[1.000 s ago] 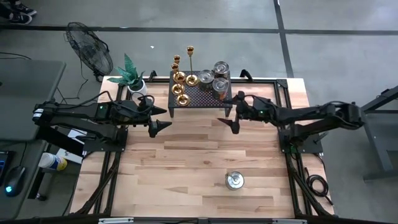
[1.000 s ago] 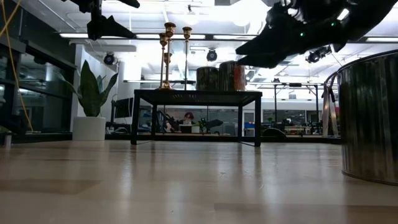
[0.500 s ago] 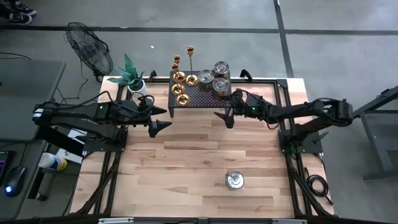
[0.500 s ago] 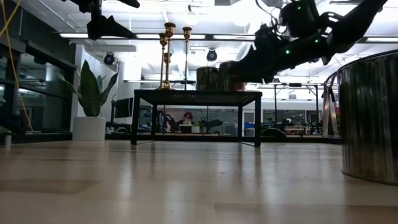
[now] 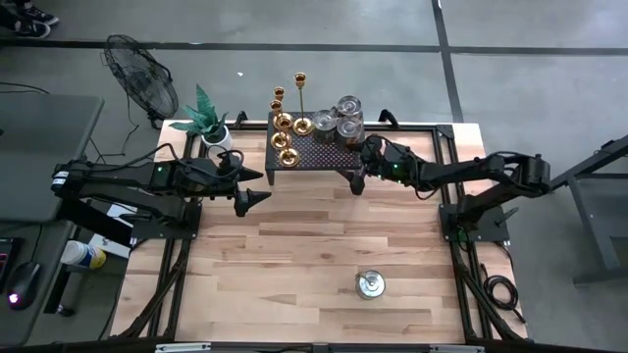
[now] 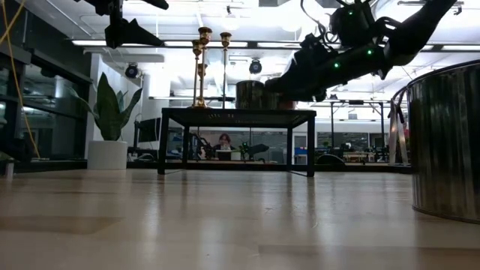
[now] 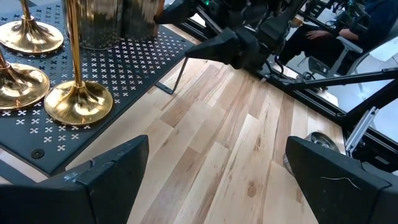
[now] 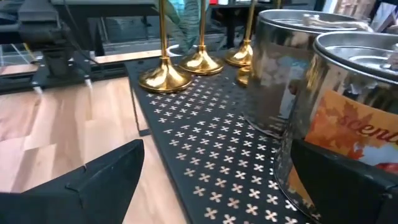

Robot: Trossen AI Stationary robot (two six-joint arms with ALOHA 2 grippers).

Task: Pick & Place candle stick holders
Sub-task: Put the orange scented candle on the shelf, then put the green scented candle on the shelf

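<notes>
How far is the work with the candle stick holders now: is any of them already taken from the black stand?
Nothing looks done: all the candle stick holders stand on the black stand, beside the metal tins. In hand: the right end effector, open and empty, is at the stand's front right corner. The left end effector, open too, waits left of the stand. Every pick and place is left. One tin sits apart on the table.

One legible text: partial cursive word "scent…" in dark red on the orange leaf-patterned label of the metal tin (image 8: 348, 124), right edge of the right wrist view; the rest is cut off. No other readable labels, numbers or signs.
</notes>
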